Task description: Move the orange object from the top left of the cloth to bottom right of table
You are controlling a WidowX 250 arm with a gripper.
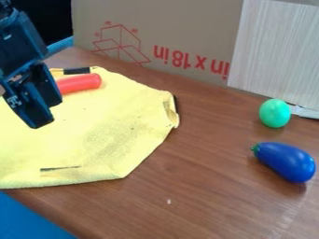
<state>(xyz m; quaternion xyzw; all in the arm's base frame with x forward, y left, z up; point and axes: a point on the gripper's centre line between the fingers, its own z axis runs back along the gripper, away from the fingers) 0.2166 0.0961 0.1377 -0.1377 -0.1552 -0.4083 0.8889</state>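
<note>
Camera view: orange cylinder on the cloth's far left, beside the black gripper

From where I stand, the arm comes in at the far left, and its black gripper point(42, 106) hangs over the left part of a yellow cloth point(100, 135). I can't tell from here whether the gripper is wide or narrow, or whether it has hold of anything. Past it lies the orange cylinder point(84, 82), its rounded end pointing right and its left part hidden behind the gripper; I can't make out whether the two touch. Just beyond the cylinder, a short black strip point(76, 70) sits at the cloth's far edge. A thin dark line point(60, 168) runs across the cloth near its near edge. Off the near left side of the table there's a patch of bright blue point(25, 219).

The cloth is rumpled along its right edge, where it gives way to the brown wood-grain table point(211, 163). A tiny pale crumb point(169, 201) lies on the near part, right of the cloth. Along the far side stands a cardboard panel point(187, 23) with red printing and a box drawing on it, and to its right a pale wood-grain board point(274, 51).

Over on the right, a green egg point(274, 113) rests on the table near that board. Nearer, and a bit farther right, lies a blue toy eggplant point(287, 162), its green stem end pointing left.
</note>
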